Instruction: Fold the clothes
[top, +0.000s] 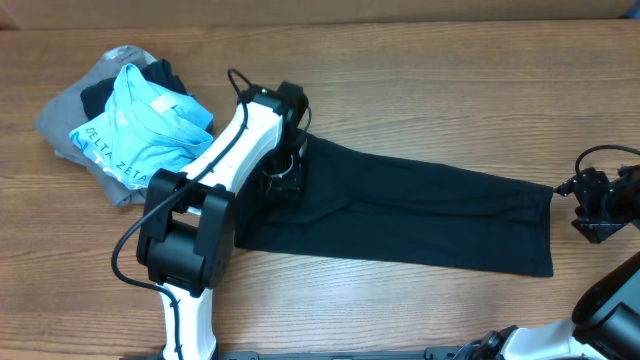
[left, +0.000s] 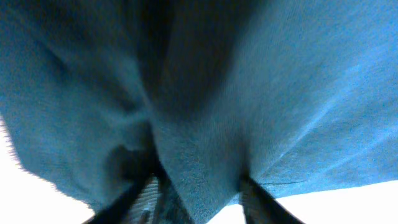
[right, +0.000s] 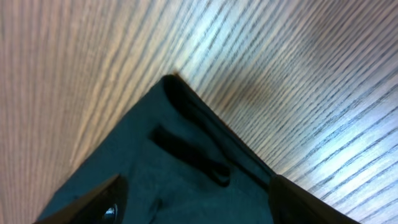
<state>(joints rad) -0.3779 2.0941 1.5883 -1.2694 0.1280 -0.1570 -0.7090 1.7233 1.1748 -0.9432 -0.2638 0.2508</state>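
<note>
Garments: two black garments (top: 420, 215), one blue shirt (top: 150, 135), one grey garment (top: 62, 120).

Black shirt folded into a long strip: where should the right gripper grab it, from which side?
Grip the corner at the right end of the black soft-fabric shirt. It lies flat as a long strip, and that corner rests free on the wooden table with a hemmed edge. Come from the right, off the end; the right gripper is there, jaws open astride it.
</note>
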